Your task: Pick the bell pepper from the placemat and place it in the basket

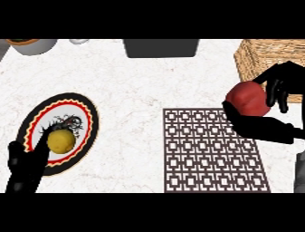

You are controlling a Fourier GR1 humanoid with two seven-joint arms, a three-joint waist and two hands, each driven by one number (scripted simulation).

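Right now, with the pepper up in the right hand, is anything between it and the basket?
Nothing visible stands in the way. The right hand has its fingers curled round the red bell pepper, held just beside the wicker basket at the counter's far right. The placemat lies below.

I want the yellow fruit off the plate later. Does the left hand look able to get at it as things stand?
Probably yes: the left hand is open beside the yellow fruit on the plate, with nothing between them.
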